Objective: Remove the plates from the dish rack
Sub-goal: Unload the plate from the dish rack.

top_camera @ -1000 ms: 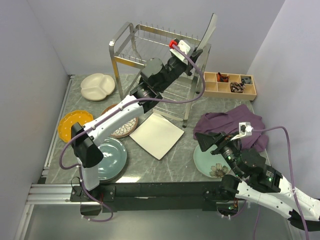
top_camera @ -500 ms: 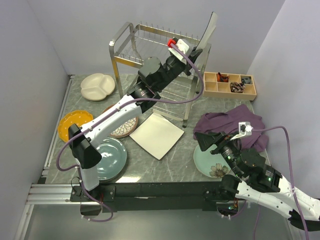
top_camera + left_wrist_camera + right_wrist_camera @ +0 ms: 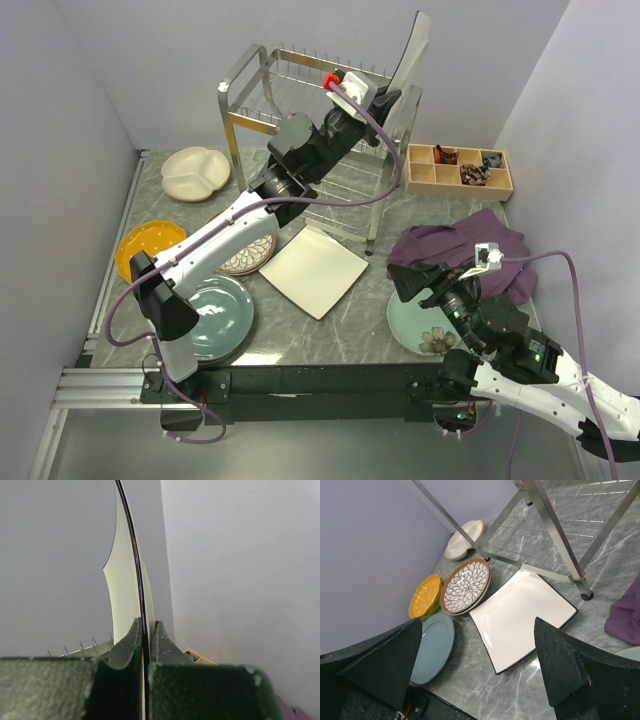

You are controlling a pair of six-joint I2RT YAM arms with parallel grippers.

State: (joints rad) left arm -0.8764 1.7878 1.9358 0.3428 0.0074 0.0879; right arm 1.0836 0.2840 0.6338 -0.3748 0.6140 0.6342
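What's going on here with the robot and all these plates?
The left gripper is shut on the rim of a cream plate, holding it upright at the dish rack's right end. The right gripper hangs open near a pale green plate. Other plates lie on the table.

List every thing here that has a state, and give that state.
dish rack, upright
left gripper, shut on the dark-rimmed plate
dark-rimmed plate, held on edge at the dish rack's right end
right gripper, open, empty
white square plate, flat on the table
grey-blue plate, flat on the table
pale green plate, flat on the table
purple cloth, crumpled
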